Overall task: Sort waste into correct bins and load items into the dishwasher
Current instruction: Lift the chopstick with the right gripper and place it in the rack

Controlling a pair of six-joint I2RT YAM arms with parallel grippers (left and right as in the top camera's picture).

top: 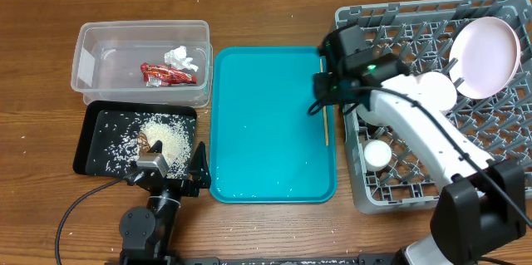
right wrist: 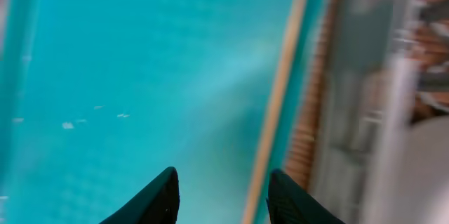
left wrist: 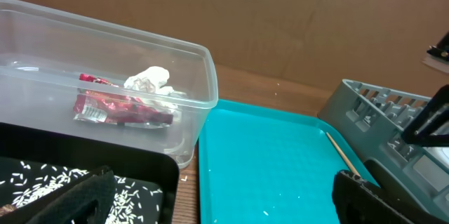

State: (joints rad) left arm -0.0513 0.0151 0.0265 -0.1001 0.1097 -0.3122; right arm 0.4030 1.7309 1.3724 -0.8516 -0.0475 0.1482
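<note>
A thin wooden chopstick point(top: 325, 124) lies along the right edge of the teal serving tray point(top: 266, 132); it also shows in the right wrist view point(right wrist: 280, 104) and the left wrist view point(left wrist: 342, 152). My right gripper point(top: 319, 100) hovers open just above it, its fingers point(right wrist: 223, 185) either side of the stick's line, empty. The clear tub point(top: 91, 57) holds the red wrapper point(top: 165, 74) and white tissue point(top: 178, 56). The black tray point(top: 96, 136) holds rice and brown scraps point(top: 162, 136). The grey rack point(top: 416, 182) holds a pink plate point(top: 485, 56), white bowl point(top: 434, 90) and cup point(top: 377, 154). My left gripper point(top: 170, 179) is open and empty at the table's near edge.
A few rice grains point(right wrist: 66, 124) lie on the teal tray. The tub point(left wrist: 203, 76), black tray point(left wrist: 151, 164) and teal tray point(left wrist: 266, 161) sit close side by side ahead of my left gripper point(left wrist: 224, 206). The rack's wall point(left wrist: 372, 112) borders the tray's right side.
</note>
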